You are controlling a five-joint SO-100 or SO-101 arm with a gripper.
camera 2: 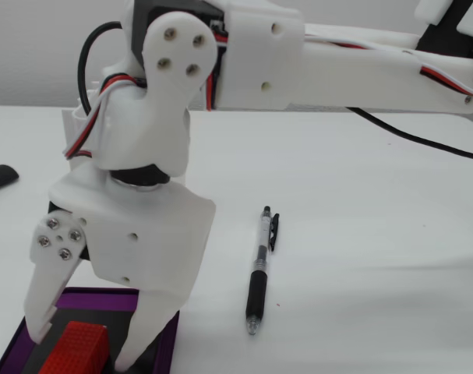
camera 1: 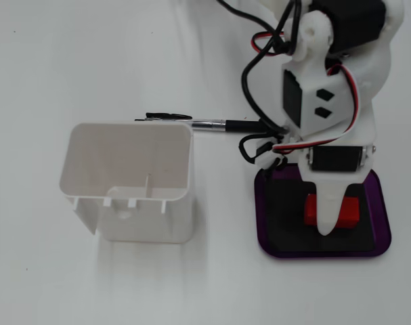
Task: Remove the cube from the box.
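Observation:
The red cube (camera 1: 351,210) lies on the black floor of the purple box (camera 1: 382,238), a shallow tray at the right of a fixed view. My gripper (camera 1: 329,225) hangs over the tray and covers the cube's middle from above. In the other fixed view the gripper (camera 2: 82,348) is open, with one white finger (camera 2: 45,292) left of the cube (camera 2: 71,357) and the other finger (camera 2: 146,327) to its right. The fingertips reach down near the cube's top. I cannot tell whether they touch it. The tray's purple rim (camera 2: 96,297) shows behind the cube.
A tall white open-topped container (camera 1: 131,183) stands left of the tray. A black and silver pen (camera 1: 219,124) lies behind it, and also shows right of the gripper (camera 2: 258,288). The thin black part at the pen's end is its clip. The arm's cables (camera 1: 259,68) hang near the pen.

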